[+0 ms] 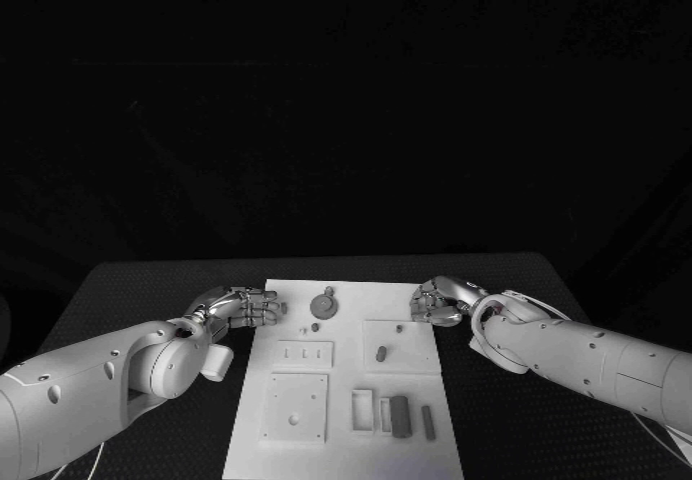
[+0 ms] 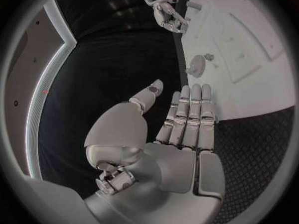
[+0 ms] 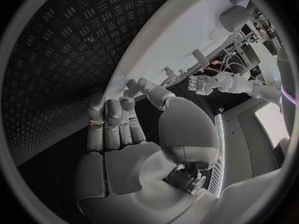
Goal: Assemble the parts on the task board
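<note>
Parts point(image 1: 400, 412) lie small and grey on the white task board point(image 1: 346, 295).

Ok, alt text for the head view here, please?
Two white arms reach in from either side, left hand and right hand poised empty at the far corners of a white task board that carries small grey parts on a black table.

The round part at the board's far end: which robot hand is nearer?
Left, clearly. The left robot hand hovers off the board's left edge beside the round part; the right robot hand sits over the opposite edge.
</note>
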`<action>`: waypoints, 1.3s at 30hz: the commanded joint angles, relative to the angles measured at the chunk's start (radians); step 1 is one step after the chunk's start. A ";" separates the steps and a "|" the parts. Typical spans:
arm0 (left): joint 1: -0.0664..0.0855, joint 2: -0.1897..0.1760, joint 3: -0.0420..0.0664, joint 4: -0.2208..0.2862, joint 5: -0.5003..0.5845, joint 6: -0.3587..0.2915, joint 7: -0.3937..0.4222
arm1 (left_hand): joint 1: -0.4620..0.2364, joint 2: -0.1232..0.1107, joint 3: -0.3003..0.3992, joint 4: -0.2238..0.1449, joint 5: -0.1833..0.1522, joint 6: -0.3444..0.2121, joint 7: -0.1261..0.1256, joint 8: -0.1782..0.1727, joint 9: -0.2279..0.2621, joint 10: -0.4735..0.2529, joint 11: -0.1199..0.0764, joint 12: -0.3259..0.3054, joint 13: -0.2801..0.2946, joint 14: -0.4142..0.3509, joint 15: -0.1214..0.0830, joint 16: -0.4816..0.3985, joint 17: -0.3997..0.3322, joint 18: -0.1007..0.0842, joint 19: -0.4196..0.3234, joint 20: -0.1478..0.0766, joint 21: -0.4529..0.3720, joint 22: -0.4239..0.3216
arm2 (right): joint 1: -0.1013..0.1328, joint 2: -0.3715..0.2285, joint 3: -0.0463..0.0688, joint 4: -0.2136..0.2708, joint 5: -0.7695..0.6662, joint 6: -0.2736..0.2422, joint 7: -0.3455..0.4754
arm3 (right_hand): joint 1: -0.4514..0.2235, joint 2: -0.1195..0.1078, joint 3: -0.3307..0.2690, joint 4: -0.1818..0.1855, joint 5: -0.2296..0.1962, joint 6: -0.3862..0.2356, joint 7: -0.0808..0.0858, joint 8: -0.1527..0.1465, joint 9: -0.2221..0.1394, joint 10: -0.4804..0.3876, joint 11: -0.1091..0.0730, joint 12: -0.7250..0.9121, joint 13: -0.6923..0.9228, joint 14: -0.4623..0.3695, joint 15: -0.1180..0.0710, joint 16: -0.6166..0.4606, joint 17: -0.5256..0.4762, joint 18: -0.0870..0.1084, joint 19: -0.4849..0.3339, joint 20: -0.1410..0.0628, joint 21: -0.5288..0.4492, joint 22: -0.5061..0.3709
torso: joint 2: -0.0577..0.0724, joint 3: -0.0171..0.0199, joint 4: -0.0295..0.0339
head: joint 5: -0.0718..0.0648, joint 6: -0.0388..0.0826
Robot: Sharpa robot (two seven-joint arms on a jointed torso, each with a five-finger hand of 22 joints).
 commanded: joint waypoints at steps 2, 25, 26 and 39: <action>0.000 0.001 0.001 0.002 -0.004 0.017 0.010 | -0.005 0.007 -0.007 0.001 0.004 0.002 0.002 0.000 0.000 0.003 0.003 -0.001 0.001 0.003 0.004 -0.004 0.001 0.005 0.004 0.004 -0.005 0.002 | -0.001 0.002 0.000 -0.002 -0.014 -0.008 -0.007 | -0.002 0.024 0.001 -0.015 0.005 0.060 0.008 0.022 0.013 0.007 -0.017 0.006 -0.004 0.004 -0.018 0.007 -0.003 0.049 0.009 -0.008 0.008 0.015 | 0.000 0.0000 0.0000 | 0.001 -0.001; 0.001 -0.005 0.001 0.014 -0.048 0.035 0.028 | -0.007 0.003 -0.008 0.002 0.004 0.012 0.001 0.003 0.002 0.013 0.001 0.001 0.004 0.014 0.004 -0.003 0.008 0.006 0.007 0.004 -0.007 0.004 | 0.000 0.008 0.003 0.002 -0.017 -0.058 0.005 | 0.030 0.103 0.018 -0.068 0.006 0.100 -0.011 0.039 0.042 0.024 -0.035 0.006 -0.010 0.017 -0.036 0.012 -0.005 0.049 0.016 -0.019 0.016 0.015 | -0.001 0.0002 -0.0006 | 0.000 -0.003; 0.001 -0.006 0.001 0.017 -0.054 0.034 0.031 | -0.006 0.004 -0.007 0.002 0.004 0.014 0.001 0.004 0.002 0.014 0.000 0.002 0.004 0.017 0.005 -0.002 0.009 0.006 0.008 0.004 -0.006 0.005 | 0.000 0.008 0.004 0.003 -0.018 -0.058 0.004 | 0.031 0.103 0.018 -0.068 0.006 0.100 -0.011 0.040 0.043 0.024 -0.035 0.006 -0.010 0.017 -0.036 0.012 -0.005 0.049 0.016 -0.020 0.017 0.015 | 0.000 0.0000 -0.0003 | 0.000 -0.002; 0.033 -0.032 0.024 0.076 -0.209 0.089 -0.087 | -0.061 -0.018 -0.028 0.029 0.004 0.087 -0.024 0.026 0.009 0.066 -0.022 0.020 0.023 0.037 0.008 -0.004 0.029 0.016 0.015 0.007 -0.003 0.024 | 0.078 0.002 0.010 0.079 -0.067 -0.039 -0.034 | 0.040 0.081 0.011 -0.067 0.005 0.103 -0.011 0.040 0.048 0.025 -0.036 0.007 -0.010 0.017 -0.036 0.013 -0.004 0.049 0.015 -0.021 0.019 0.016 | -0.002 -0.0009 -0.0003 | 0.008 0.006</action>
